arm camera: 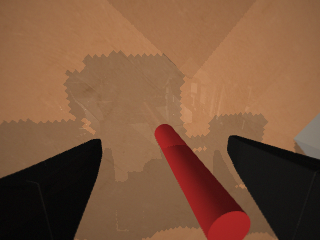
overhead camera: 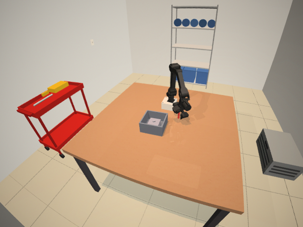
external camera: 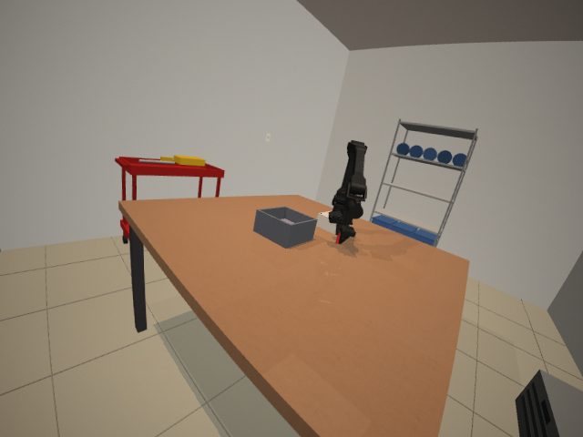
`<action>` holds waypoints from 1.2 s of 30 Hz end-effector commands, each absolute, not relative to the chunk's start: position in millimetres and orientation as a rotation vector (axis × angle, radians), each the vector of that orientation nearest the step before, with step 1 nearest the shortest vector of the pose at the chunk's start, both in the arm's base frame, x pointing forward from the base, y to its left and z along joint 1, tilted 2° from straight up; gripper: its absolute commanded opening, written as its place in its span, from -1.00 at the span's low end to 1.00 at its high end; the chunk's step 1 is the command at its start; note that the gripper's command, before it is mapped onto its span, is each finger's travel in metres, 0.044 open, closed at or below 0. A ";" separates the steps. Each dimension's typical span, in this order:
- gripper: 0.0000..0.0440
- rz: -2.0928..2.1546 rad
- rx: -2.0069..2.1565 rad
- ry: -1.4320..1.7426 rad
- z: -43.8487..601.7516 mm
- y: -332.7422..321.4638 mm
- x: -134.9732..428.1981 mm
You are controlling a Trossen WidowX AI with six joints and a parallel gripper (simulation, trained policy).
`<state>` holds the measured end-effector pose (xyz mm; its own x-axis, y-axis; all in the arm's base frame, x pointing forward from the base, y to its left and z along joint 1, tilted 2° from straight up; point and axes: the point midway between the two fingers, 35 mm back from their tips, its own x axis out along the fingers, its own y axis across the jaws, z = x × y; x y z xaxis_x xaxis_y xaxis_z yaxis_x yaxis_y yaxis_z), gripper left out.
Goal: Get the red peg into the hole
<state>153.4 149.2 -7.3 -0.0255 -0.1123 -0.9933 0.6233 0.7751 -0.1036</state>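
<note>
Open fingers around the red peg, grip still to be made

From where I stand, the fingers (overhead camera: 181, 116) (external camera: 342, 237) are wide open, one on each side of the red peg (overhead camera: 178, 115) (external camera: 337, 238) (arm camera: 200, 185), and they grip nothing. In the wrist view there is a gap on both sides, the peg lying nearer the right-hand finger in that picture. Whether its side brushes that finger lower down, I cannot tell.

The step in hand looks to be the grasp. To do it well, I would centre the fingers on the peg first, then close slowly, so that both meet it together and neither shoves it over. A square hold, with the peg's lower end left free, should make the later insertion easier; a slanted one could jam at the hole.

Farther out, the peg stands on the bench (overhead camera: 195, 151) (external camera: 357, 300) (arm camera: 40, 50), beside the open grey box (overhead camera: 150, 129) (external camera: 284, 232) (arm camera: 311, 137) and apart from it. Inside the box, the pale plate (overhead camera: 154, 121) (external camera: 286, 220) shows its small hole in the top view, with no peg in it.
</note>
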 end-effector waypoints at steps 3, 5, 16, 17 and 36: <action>-0.04 -0.638 0.414 1.516 -21.5 144.9 149.2; -0.27 -0.649 0.407 1.523 -23.1 144.3 148.4; -1.00 -0.651 0.368 1.509 -11.1 147.6 158.6; -1.00 -0.645 0.368 1.503 -7.3 148.5 160.7; -1.00 -0.648 0.436 1.362 75.3 144.6 206.5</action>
<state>198.8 148.0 64.0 0.0604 -0.1664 -0.9842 0.6368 0.7657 -0.0904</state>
